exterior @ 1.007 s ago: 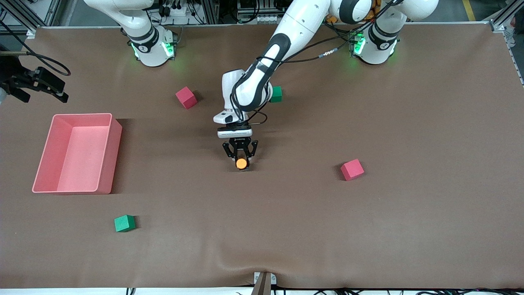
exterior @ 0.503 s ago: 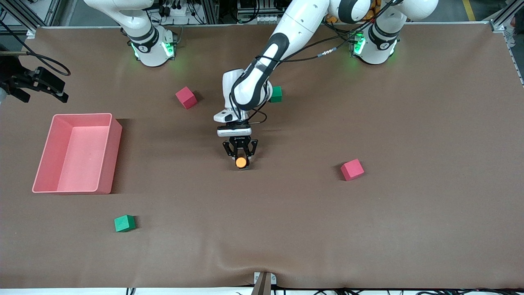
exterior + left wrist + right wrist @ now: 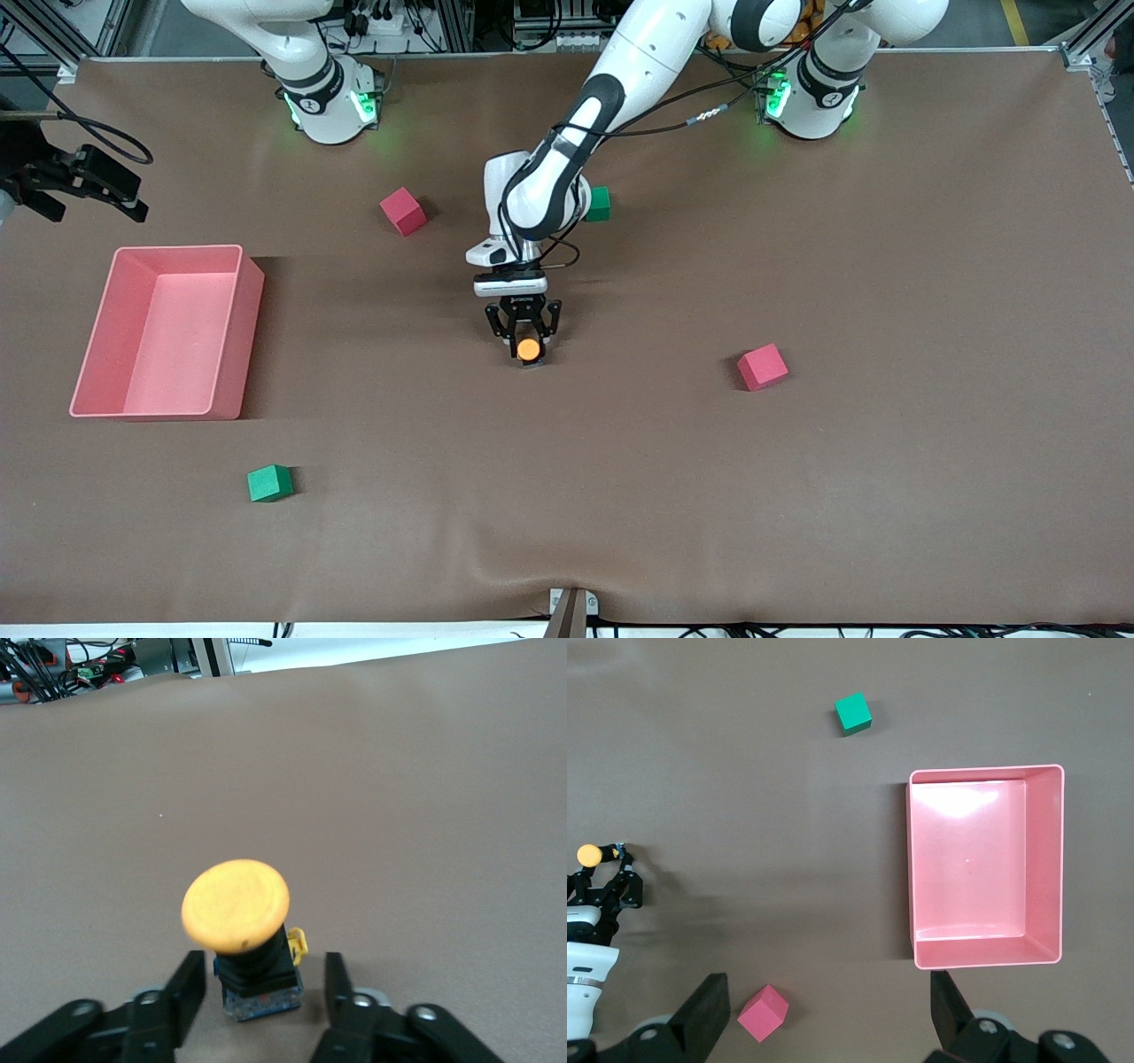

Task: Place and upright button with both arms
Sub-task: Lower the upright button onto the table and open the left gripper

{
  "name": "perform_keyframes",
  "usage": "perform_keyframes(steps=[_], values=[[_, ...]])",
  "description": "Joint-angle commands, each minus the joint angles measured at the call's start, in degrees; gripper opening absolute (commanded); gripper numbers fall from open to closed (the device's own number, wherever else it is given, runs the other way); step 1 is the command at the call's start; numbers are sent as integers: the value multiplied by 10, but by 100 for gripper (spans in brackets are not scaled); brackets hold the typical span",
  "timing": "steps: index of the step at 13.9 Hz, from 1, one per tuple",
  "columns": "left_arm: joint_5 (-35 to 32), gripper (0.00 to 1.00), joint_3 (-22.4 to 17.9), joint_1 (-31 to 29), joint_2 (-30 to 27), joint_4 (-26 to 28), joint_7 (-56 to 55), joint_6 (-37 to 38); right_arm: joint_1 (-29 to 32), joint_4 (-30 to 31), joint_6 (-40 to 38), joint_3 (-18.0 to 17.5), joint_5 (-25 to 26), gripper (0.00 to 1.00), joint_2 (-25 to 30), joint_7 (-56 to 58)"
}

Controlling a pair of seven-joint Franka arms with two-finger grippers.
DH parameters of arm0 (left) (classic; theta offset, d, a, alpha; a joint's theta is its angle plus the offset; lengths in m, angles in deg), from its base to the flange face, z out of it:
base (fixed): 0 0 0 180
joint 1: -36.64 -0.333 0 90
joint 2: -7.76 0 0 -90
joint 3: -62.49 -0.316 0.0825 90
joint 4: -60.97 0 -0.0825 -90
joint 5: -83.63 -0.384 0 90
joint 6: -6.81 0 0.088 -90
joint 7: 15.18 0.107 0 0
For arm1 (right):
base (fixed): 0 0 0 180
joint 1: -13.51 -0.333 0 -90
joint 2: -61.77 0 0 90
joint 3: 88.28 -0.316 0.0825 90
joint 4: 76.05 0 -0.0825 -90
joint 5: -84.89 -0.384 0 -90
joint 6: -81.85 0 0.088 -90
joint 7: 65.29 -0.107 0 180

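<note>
Standing upright on the brown table, the small orange-capped, black-bodied push-button (image 3: 243, 930) sits between the left gripper (image 3: 257, 997)'s parted jaws, untouched, while the right gripper (image 3: 828, 1014) waits wide open.

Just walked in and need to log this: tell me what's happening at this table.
The left gripper is down at the middle of the table with its fingers open on either side of the button, which stands upright, orange cap up. The right gripper waits open, high over the pink bin at the right arm's end of the table.
</note>
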Motion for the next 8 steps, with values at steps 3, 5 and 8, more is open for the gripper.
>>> perform_keyframes(steps=[3,5,8], values=[[28,100,22,5,-17,4,-45,1,-1,-10,-7,1,2,100,-4,6],[72,100,47,5,-39,11,-40,46,-1,-4,-7,2,2,100,-3,6],[158,100,79,4,-73,10,-8,106,0,-4,-7,2,2,100,-3,6]])
